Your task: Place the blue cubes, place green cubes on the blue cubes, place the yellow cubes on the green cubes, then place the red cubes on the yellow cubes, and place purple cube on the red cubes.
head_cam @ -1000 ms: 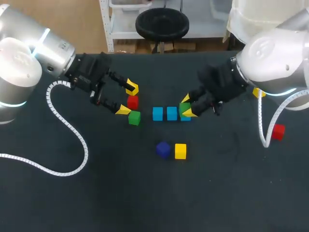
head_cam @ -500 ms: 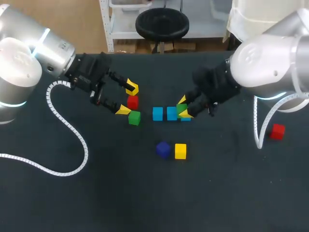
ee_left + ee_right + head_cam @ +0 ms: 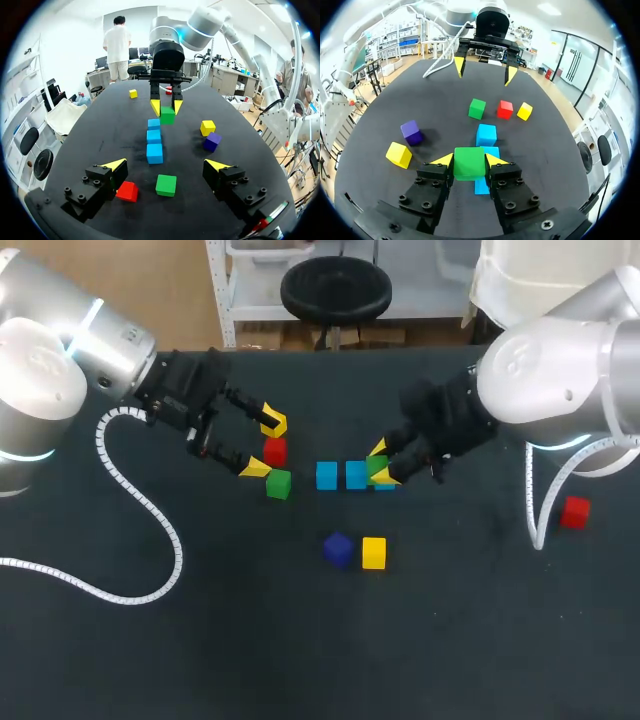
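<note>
Right hand (image 3: 469, 161) is clenched on a green cube (image 3: 469, 164), a yellow tip pressed against each side. Under and just ahead of that hand runs a row of three blue cubes (image 3: 486, 135) on the black table (image 3: 300, 640). The held cube is above the end of the row nearest the hand, though whether it touches the blue beneath is hard to judge from here.

Across the table, left hand (image 3: 166, 165) hangs with its fingers spread wide, gripping nothing. A second green cube (image 3: 166, 185) lies below the gap between its fingers, and a red cube (image 3: 127, 191) lies just beside that, close to one finger.

Off to one side of the right hand sit a purple cube (image 3: 412, 131) and a yellow cube (image 3: 399, 154), near each other, apart from the row. Another red cube (image 3: 575, 512) lies well behind the right hand, beside its arm.
</note>
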{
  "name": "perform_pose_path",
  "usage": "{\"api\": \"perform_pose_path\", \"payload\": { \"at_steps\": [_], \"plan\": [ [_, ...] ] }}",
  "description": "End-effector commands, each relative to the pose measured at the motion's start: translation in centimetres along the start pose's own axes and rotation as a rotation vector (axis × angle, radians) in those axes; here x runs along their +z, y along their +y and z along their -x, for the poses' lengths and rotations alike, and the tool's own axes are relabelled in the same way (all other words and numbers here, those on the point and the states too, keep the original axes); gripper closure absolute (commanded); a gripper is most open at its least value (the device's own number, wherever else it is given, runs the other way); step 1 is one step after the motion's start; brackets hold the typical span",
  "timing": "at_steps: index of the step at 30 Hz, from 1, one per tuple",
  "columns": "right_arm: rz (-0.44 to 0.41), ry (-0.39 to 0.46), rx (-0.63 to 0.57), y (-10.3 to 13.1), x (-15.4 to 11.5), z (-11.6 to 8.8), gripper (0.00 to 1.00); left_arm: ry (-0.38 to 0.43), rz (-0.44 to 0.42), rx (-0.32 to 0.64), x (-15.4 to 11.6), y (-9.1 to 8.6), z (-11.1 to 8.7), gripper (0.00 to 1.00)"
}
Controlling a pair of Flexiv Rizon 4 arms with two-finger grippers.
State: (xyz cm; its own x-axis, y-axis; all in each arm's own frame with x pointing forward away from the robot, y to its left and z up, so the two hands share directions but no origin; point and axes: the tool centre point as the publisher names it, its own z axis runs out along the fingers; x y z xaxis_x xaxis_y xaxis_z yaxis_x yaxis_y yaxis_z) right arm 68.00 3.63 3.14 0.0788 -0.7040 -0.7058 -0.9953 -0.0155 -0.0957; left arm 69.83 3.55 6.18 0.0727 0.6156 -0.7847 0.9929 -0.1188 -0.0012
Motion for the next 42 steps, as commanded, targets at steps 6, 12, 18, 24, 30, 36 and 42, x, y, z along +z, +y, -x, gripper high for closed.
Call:
{"api": "perform_pose_path", "payload": {
  "at_steps": [6, 12, 18, 24, 30, 36, 42],
  "plan": [
    [-0.002, -0.005, 0.0, -0.3, 0.3, -0.1, 1.0, 0.0, -0.004, 0.001, 0.0, 0.2, -0.1, 0.0],
    [0.0, -0.003, -0.003, -0.8, 0.4, 0.1, 1.0, 0.0, -0.004, 0.001, 0.0, 0.2, -0.1, 0.0],
    [0.002, 0.0, -0.004, -1.3, 0.3, 0.2, 1.0, 0.0, -0.004, 0.001, 0.0, 0.2, -0.1, 0.0],
    [0.002, -0.002, 0.012, -1.5, 0.3, 0.0, 1.0, 0.0, -0.004, 0.001, 0.0, 0.2, -0.1, 0.0],
    [0.008, -0.001, 0.022, -1.4, 0.6, -0.3, 1.0, 0.0, -0.004, 0.001, 0.0, 0.2, -0.1, 0.0],
    [0.013, 0.002, 0.027, -1.5, 0.8, -0.4, 1.0, 0.0, -0.004, 0.001, 0.0, 0.2, -0.1, 0.0],
    [0.017, 0.005, 0.026, -1.6, 1.0, -0.4, 1.0, 0.0, -0.004, 0.001, 0.0, 0.2, -0.1, 0.0]
  ]
}}
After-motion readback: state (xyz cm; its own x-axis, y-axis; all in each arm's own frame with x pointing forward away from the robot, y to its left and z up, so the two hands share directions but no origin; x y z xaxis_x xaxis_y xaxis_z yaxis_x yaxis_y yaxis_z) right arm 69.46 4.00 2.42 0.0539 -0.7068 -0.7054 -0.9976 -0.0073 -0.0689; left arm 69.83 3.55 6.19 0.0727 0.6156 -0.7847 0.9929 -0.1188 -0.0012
